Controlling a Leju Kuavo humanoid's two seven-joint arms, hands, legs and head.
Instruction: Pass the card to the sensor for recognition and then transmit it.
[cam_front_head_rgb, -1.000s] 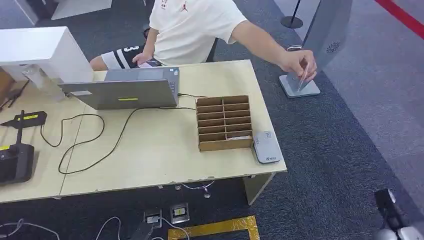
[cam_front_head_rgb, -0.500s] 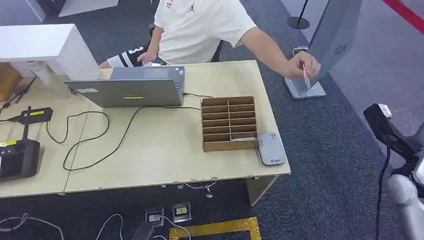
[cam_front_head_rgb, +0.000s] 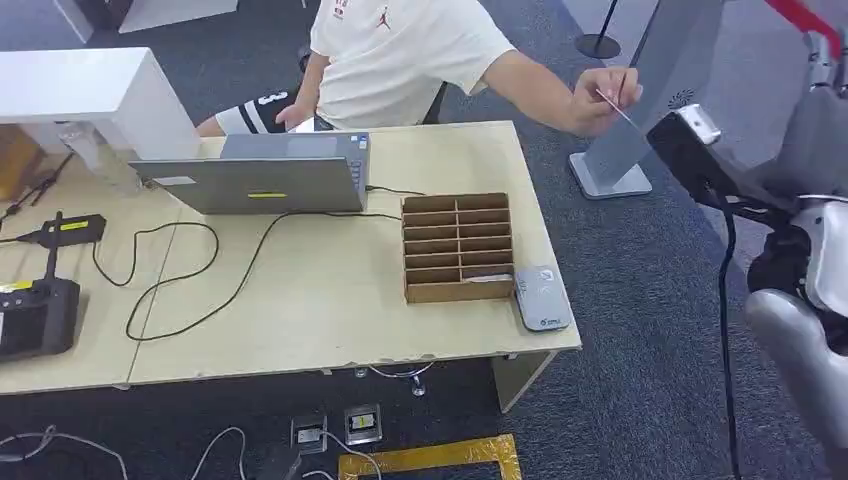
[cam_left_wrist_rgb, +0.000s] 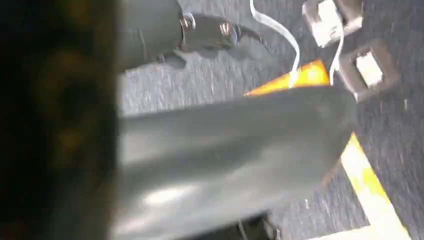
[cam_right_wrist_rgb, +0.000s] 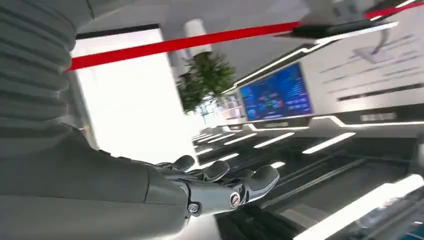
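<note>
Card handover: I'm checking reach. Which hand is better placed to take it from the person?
Right. The right hand is raised and empty near the card the person's hand offers; the left arm hangs toward the floor.

Even bright light, wrist views seemingly motion-blurred

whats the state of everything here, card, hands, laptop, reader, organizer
card: held up by a person's hand, off the table
right hand: raised, holds nothing, fingers loosely extended
left hand: too blurred in the left wrist view to tell
laptop: open, cable plugged in
card reader: flat on the table, nothing on it
organizer: upright beside the reader, slots mostly empty
</note>
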